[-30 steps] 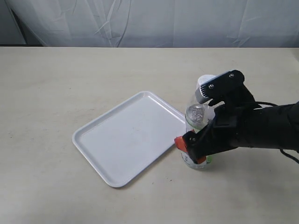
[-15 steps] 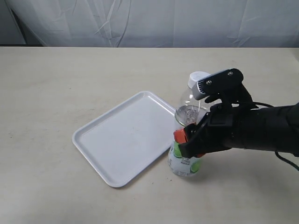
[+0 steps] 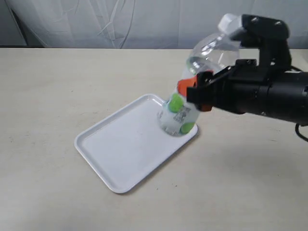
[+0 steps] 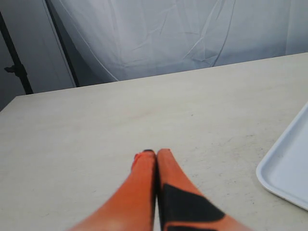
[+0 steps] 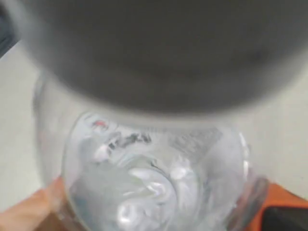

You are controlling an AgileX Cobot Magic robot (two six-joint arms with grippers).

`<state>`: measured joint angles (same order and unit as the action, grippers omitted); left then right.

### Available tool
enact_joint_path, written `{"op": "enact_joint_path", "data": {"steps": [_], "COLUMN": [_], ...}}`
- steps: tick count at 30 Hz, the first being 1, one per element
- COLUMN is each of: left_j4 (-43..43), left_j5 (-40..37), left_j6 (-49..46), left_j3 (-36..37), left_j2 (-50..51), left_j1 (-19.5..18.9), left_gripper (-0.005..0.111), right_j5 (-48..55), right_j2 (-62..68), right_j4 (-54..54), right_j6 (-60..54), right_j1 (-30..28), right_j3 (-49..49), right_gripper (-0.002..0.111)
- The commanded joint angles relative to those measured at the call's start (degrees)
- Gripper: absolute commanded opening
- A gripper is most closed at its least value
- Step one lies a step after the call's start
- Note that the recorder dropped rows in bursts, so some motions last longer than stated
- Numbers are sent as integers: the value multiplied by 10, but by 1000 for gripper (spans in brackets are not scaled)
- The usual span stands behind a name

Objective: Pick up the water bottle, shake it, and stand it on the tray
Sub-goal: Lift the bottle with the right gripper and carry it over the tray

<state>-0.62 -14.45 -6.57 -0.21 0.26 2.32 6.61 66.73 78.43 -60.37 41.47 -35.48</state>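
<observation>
Left half of frame: we see bare table (image 3: pixel 53 86) running from the tray (image 3: pixel 115 149) to the left edge, an open passage.
Tray middle and lower left: flat bare surface, only the low rim to cross.
Tray's right corner: the tilted water bottle (image 3: pixel 179 114) hangs over it, clamped in the right gripper (image 3: pixel 193 94).
Right of frame: we find the black right arm (image 3: pixel 260 96) filling the space above the table.
Left gripper (image 4: pixel 155 161): our wrist view shows bare table ahead, with the tray's edge at the right.
</observation>
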Motion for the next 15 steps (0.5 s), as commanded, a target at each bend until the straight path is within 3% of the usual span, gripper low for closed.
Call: {"op": "enact_joint_path", "data": {"steps": [1, 2, 4, 6, 8, 12, 13, 15], "left_j4": [-3, -3, -3, -3, -3, -3, -3, -3], "left_j5": [8, 8, 8, 8, 8, 8, 8, 8], "left_j6": [0, 0, 0, 0, 0, 0, 0, 0], "left_j3": [2, 2, 2, 2, 2, 2, 2, 2], "left_j2": [-3, -3, -3, -3, -3, -3, -3, -3], "left_j1": [0, 0, 0, 0, 0, 0, 0, 0], "left_gripper": [0, 0, 0, 0, 0, 0, 0, 0], "right_j5": [204, 289, 277, 137, 116, 230, 222, 158], "right_j2": [8, 14, 15, 13, 16, 24, 24, 24], "right_j4": [-46, -74, -149, -267, -377, -404, -429, -518], "right_j6": [-30, -74, -22, 231, 394, 247, 257, 422], "right_j1": [-1, -1, -1, -1, 4, 49, 57, 60], "right_j3": [-51, -71, -95, -96, -102, -139, -142, -142], "right_gripper": [-1, -1, -1, -1, -1, -1, -1, -1]}}
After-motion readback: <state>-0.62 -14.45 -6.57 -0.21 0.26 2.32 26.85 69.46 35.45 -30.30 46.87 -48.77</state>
